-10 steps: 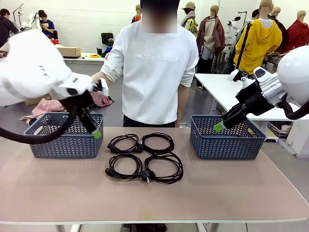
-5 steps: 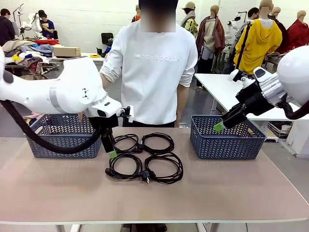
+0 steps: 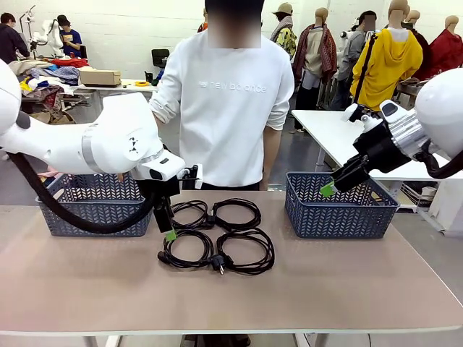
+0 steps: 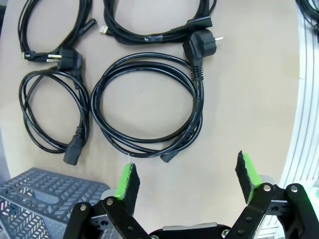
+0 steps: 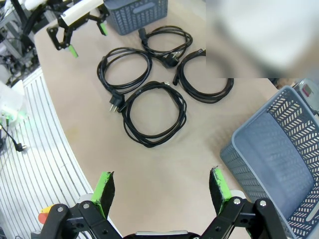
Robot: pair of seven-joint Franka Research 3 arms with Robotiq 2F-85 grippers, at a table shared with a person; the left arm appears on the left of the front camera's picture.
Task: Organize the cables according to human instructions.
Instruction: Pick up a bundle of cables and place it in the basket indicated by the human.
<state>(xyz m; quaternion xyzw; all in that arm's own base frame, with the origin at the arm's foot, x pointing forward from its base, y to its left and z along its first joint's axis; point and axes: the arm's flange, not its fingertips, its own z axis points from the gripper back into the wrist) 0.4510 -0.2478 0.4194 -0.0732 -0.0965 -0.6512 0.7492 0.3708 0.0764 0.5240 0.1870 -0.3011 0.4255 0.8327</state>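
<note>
Four black coiled cables lie mid-table in a two-by-two group: back left point(image 3: 181, 206), back right point(image 3: 257, 215), front left point(image 3: 184, 264) and front right point(image 3: 269, 253). My left gripper point(image 3: 168, 225) hangs open well above the table at the group's left edge. In its wrist view the fingers point(image 4: 187, 177) point down beside the front left coil point(image 4: 93, 107), whose round plug point(image 4: 202, 46) lies at its far side, with the back left coil point(image 4: 74, 152) next to it. My right gripper point(image 3: 329, 189) is open and empty, high over the table in front of the right basket; its wrist view point(image 5: 162, 189) looks down on the coils point(image 5: 149, 143).
One blue-grey basket point(image 3: 94, 210) stands at the table's back left, behind my left arm, and another point(image 3: 340, 217) at the back right. A person in a white sweatshirt point(image 3: 228, 108) stands at the far edge behind the cables. The near half of the table is bare.
My left arm has swung from over the left basket to the cables and come down at their left edge. The right arm and the cables have not moved.
</note>
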